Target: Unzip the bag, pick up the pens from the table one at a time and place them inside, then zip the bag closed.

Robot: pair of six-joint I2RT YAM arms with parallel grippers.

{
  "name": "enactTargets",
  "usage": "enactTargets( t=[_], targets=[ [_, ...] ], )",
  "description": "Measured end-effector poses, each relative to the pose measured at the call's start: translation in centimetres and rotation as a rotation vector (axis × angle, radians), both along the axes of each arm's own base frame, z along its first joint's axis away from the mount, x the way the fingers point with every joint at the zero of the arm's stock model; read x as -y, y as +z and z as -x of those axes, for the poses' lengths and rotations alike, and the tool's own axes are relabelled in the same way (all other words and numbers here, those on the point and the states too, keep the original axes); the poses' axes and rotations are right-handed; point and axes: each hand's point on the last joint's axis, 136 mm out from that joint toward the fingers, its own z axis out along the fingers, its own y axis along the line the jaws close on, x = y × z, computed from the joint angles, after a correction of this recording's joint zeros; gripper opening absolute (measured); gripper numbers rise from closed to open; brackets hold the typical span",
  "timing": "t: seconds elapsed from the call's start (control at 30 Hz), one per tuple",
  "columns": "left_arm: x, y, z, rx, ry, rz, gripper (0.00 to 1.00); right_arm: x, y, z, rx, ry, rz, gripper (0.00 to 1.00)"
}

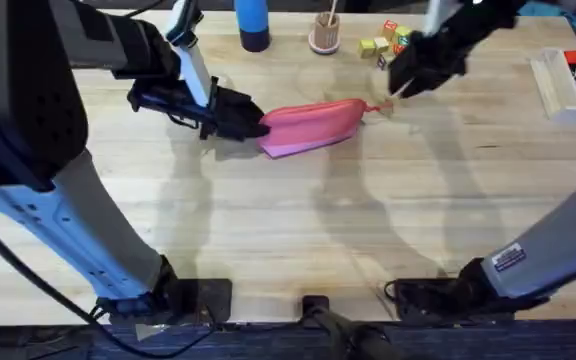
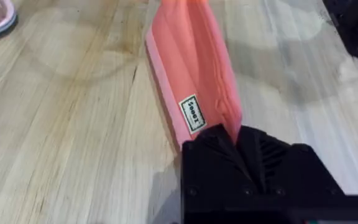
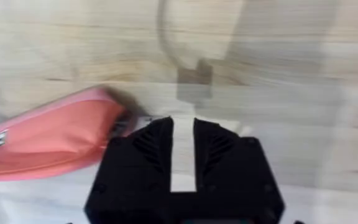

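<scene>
The pink bag (image 1: 313,125) lies on the table (image 1: 288,220) at the middle rear, its small reddish pull (image 1: 375,105) at the right end. My left gripper (image 1: 253,122) is shut on the bag's left end; in the left wrist view the fabric (image 2: 191,68) runs in between the black fingers (image 2: 219,152). My right gripper (image 1: 398,85) hovers just beyond the pull end, slightly open, with bare table showing through the narrow gap (image 3: 183,155) and the bag (image 3: 55,140) off to one side. The pens are in the white tray.
Along the back edge stand a blue bottle (image 1: 252,25), a wooden cup with a stick (image 1: 325,35) and coloured blocks (image 1: 386,42). A white tray with markers (image 1: 573,80) sits at the far right. Bare wood stretches in front of the bag.
</scene>
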Motion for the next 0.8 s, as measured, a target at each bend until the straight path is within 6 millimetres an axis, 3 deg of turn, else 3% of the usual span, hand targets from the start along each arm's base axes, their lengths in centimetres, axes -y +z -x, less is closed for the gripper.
enactTargets(
  t=[0.03,0.07,0.2,0.23,0.4,0.57,0.6,0.77,0.8],
  targets=[
    [-0.2,0.0,0.0,-0.001,0.004,-0.001,0.043,0.7,0.5,0.0,0.013,-0.005,0.012,0.229],
    [-0.3,-0.1,-0.1,-0.001,0.008,-0.003,0.043,1.2,1.1,0.1,0.024,-0.006,0.016,0.33],
    [-0.4,-0.1,-0.1,-0.001,0.01,-0.007,0.043,0.4,3.8,1.3,0.061,0.059,-0.013,0.904],
    [-0.4,-0.1,-0.1,-0.001,0.009,-0.007,0.043,-0.2,4.5,1.7,0.069,0.08,-0.03,0.972],
    [-0.4,-0.1,-0.1,-0.001,0.009,-0.007,0.043,-2.2,7.1,3.4,0.1,0.149,-0.105,0.996],
    [-0.4,-0.1,-0.1,0.001,0.009,-0.008,0.077,-2.7,8.8,4.5,0.132,0.206,-0.124,0.996],
    [-0.4,-0.2,-0.1,-0.004,0.009,-0.01,0.164,-2.7,9.0,4.6,0.138,0.212,-0.126,0.996],
    [-0.5,-0.2,0.0,-0.004,0.008,-0.015,0.938,-3.0,9.2,5.0,0.141,0.265,-0.13,0.997],
    [-0.5,-0.2,0.0,-0.005,0.008,-0.016,0.979,-3.1,9.2,5.1,0.141,0.286,-0.129,0.997]
  ],
)
